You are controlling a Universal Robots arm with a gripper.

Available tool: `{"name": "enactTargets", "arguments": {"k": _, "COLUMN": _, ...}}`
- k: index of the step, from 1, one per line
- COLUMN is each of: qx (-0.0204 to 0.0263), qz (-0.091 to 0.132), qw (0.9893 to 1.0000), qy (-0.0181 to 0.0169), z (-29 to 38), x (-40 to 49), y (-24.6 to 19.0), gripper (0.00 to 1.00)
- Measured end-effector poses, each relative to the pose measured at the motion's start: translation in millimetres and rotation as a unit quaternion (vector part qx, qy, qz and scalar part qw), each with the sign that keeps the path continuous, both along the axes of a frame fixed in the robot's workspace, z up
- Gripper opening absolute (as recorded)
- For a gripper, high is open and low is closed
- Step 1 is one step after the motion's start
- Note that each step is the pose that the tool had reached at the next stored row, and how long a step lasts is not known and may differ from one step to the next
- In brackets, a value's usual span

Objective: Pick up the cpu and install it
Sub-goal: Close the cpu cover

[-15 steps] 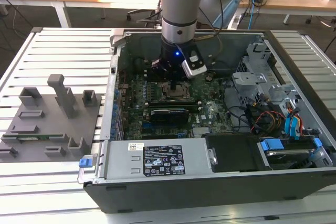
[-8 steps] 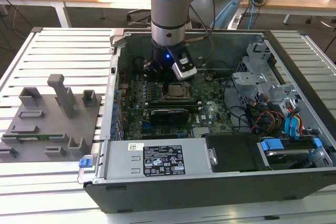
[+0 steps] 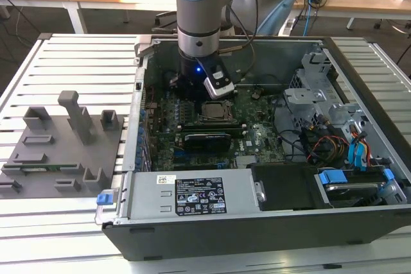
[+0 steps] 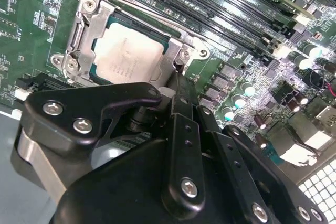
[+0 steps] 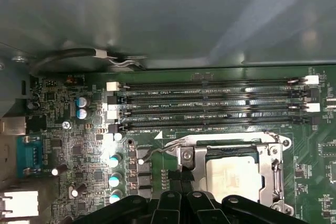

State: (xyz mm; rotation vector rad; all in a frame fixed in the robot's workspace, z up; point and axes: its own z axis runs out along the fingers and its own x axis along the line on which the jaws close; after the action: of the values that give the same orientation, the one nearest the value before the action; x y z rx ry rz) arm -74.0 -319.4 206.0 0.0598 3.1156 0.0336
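Cpu [image 4: 126, 59] lying seated in socket, metal frame [image 4: 79, 32] pinning it flat | gripper [image 4: 176, 90] hovering beside frame, pressed together, gripping nothing

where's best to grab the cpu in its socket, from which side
From straight above, by two opposite edges: the cpu lies flat, only its top showing. The metal frame seems to overlap those edges, so they look blocked.

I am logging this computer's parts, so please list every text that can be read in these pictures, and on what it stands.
White label on the power supply: too small to read.
Marks on the cpu lid: too faint to read.
White lettering beside the memory slots: "DIMM" with a number, then "CPU1".
Little text can be quoted reliably.
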Motion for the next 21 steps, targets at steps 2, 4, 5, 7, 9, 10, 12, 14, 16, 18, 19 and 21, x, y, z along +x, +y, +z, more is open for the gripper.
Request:
{"name": "enactTargets", "arguments": {"k": 2, "qx": -0.0003, "qz": 0.0, "qw": 1.0, "qy": 0.0001, "z": 3.9, "x": 0.0, "y": 0.0, "gripper": 0.11}}
{"name": "enactTargets", "arguments": {"k": 4, "qx": -0.0003, "qz": 0.0, "qw": 1.0, "qy": 0.0, "z": 6.1, "x": 0.0, "y": 0.0, "gripper": 0.11}}
{"name": "enactTargets", "arguments": {"k": 5, "qx": -0.0002, "qz": 0.0, "qw": 1.0, "qy": 0.0, "z": 6.1, "x": 0.4, "y": 0.0, "gripper": 0.11}}
{"name": "enactTargets", "arguments": {"k": 7, "qx": -0.0002, "qz": 0.001, "qw": 1.0, "qy": 0.0, "z": 4.9, "x": 5.9, "y": 0.0, "gripper": 0.11}}
{"name": "enactTargets", "arguments": {"k": 9, "qx": -0.0003, "qz": 0.002, "qw": 1.0, "qy": 0.0, "z": 3.1, "x": 14.5, "y": 0.0, "gripper": 0.11}}
{"name": "enactTargets", "arguments": {"k": 10, "qx": -0.0003, "qz": 0.004, "qw": 1.0, "qy": 0.0, "z": 2.0, "x": 21.3, "y": 0.0, "gripper": 0.11}}
{"name": "enactTargets", "arguments": {"k": 12, "qx": -0.0003, "qz": 0.005, "qw": 1.0, "qy": 0.0, "z": 0.7, "x": 25.9, "y": 0.0, "gripper": 0.11}}
{"name": "enactTargets", "arguments": {"k": 14, "qx": -0.0007, "qz": 0.007, "qw": 1.0, "qy": 0.0003, "z": -1.0, "x": 28.5, "y": -0.1, "gripper": 0.11}}
{"name": "enactTargets", "arguments": {"k": 16, "qx": -0.0008, "qz": 0.011, "qw": 0.9999, "qy": 0.0004, "z": -2.2, "x": 30.7, "y": 0.0, "gripper": 0.11}}
{"name": "enactTargets", "arguments": {"k": 18, "qx": -0.0004, "qz": 0.013, "qw": 0.9999, "qy": 0.0002, "z": -2.8, "x": 36.7, "y": 0.1, "gripper": 0.11}}
{"name": "enactTargets", "arguments": {"k": 19, "qx": -0.0004, "qz": 0.013, "qw": 0.9999, "qy": 0.0002, "z": -3.1, "x": 42.2, "y": 0.1, "gripper": 0.11}}
{"name": "enactTargets", "arguments": {"k": 21, "qx": -0.0004, "qz": 0.013, "qw": 0.9999, "qy": 0.0, "z": -3.4, "x": 48.4, "y": 0.1, "gripper": 0.11}}
